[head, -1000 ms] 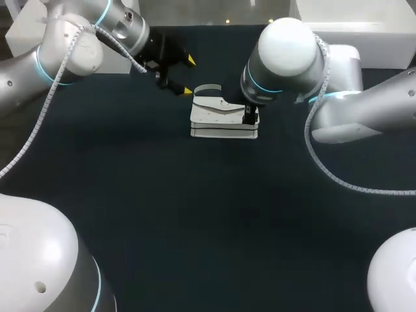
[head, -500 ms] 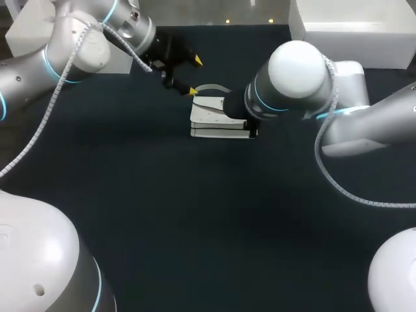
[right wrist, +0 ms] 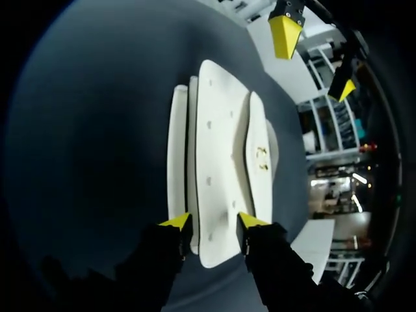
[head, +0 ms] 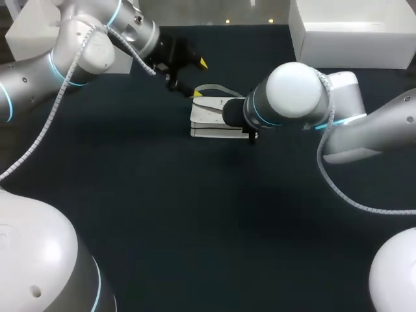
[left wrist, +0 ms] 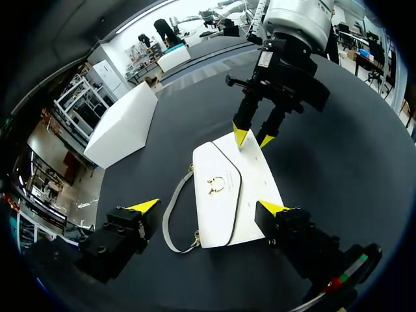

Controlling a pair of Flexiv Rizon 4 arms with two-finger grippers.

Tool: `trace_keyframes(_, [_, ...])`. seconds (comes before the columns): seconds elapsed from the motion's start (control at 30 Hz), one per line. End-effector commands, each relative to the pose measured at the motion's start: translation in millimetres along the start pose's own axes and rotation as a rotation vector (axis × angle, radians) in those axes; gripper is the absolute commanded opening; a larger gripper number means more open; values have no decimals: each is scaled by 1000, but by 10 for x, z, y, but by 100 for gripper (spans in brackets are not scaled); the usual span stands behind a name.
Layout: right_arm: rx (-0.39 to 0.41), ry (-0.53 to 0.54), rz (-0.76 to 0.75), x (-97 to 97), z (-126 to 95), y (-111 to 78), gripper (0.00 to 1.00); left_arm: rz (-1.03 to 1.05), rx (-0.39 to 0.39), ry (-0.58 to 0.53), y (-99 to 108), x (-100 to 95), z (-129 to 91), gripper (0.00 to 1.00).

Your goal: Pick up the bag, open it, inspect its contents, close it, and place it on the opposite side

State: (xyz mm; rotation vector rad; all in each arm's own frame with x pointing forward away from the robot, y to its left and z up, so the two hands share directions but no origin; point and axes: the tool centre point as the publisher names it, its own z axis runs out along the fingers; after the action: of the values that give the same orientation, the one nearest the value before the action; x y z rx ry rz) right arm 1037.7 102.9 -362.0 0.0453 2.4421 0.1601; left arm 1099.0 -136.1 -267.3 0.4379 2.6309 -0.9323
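White bag (head: pixel 211 117) stays put, pinched by right claw (right wrist: pixel 214 222) swung lower; left claw (head: pixel 200 78) spread.

Bag (head: pixel 211 120) mid-table — left gripper (head: pixel 200 78) behind, right gripper (right wrist: pixel 213 221) at right end (contact unclear).

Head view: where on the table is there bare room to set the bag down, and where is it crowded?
Free: the broad tabletop on the near side of the bag, between the left arm and the right arm. Crowded: around the bag, with the left gripper just beyond it and the right gripper at its right end.
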Motion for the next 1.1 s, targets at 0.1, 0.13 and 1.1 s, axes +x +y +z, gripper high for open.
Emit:
trace_keyframes(0.1, [0,-18,-4,12,45,22,38,0,7,9,30,-27,51,100])
trace_keyframes(0.13, [-1,-18,-5,14,53,21,37,0,8,10,32,-26,52,100])
trace_keyframes(1.1, [-35,-66,6,53,77,53,0,25,45,17,-32,49,108,100])
